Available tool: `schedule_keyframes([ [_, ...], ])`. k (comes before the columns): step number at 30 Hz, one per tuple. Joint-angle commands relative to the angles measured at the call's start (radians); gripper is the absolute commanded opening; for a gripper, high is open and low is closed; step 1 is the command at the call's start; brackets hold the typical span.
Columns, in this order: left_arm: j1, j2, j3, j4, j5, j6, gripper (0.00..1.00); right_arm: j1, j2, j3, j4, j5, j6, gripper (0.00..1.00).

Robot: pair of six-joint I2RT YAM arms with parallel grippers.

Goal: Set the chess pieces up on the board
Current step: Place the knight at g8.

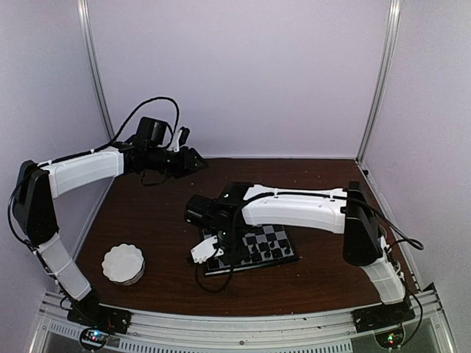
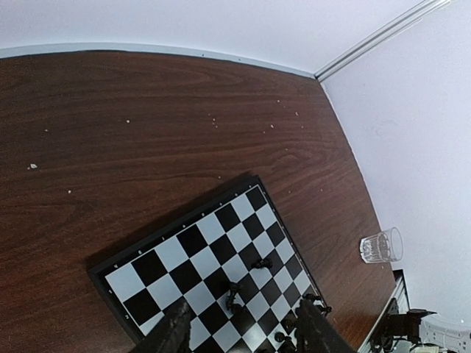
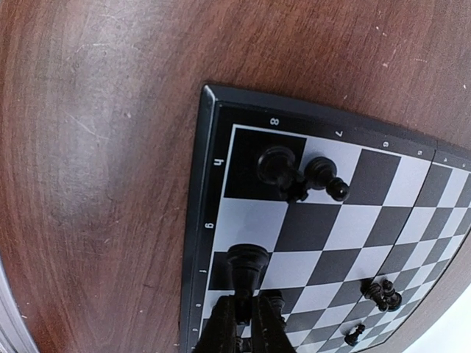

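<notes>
The board lies on the dark wooden surface in the lower middle of the overhead view. The right arm stretches across above it and covers its upper-left part. A round white scalloped dish sits well apart at lower left, and only the overhead view shows it. A clear glass stands near the surface's edge at the right of the left wrist view; no other view gives it.

The right gripper shows at the bottom of its own view, jaws pinched on a black piece that stands on a dark square by the board's rim. Two more chess pieces stand close together by the lettered corner, upper middle of that frame. The left gripper, jaws apart, hangs high toward the back of the table, not above the board.

There is one board, one dish and one glass. At least five pieces show, but the far ones blur together.
</notes>
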Motion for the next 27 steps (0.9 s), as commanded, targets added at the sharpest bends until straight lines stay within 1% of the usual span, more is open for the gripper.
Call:
schedule_keyframes([
  [1, 0.001, 0.004, -0.012, 0.045, 0.014, -0.007, 0.50, 0.007, 0.028, 0.026, 0.002, 0.026, -0.008, 0.09],
  [11, 0.001, 0.005, -0.010, 0.045, 0.020, -0.008, 0.50, 0.007, 0.042, 0.026, 0.013, 0.031, -0.008, 0.11],
  [14, 0.001, 0.006, -0.010, 0.046, 0.021, -0.007, 0.50, 0.007, 0.045, 0.026, 0.019, 0.033, -0.007, 0.15],
  [21, 0.001, 0.009, -0.011, 0.045, 0.024, -0.008, 0.50, 0.007, 0.045, 0.025, 0.021, 0.036, -0.006, 0.19],
  [25, 0.002, 0.009, -0.010, 0.046, 0.025, -0.008, 0.50, 0.007, 0.043, 0.021, 0.021, 0.034, -0.006, 0.18],
  [27, 0.002, 0.010, -0.010, 0.047, 0.026, -0.008, 0.50, 0.007, 0.043, 0.021, 0.021, 0.029, -0.008, 0.13],
])
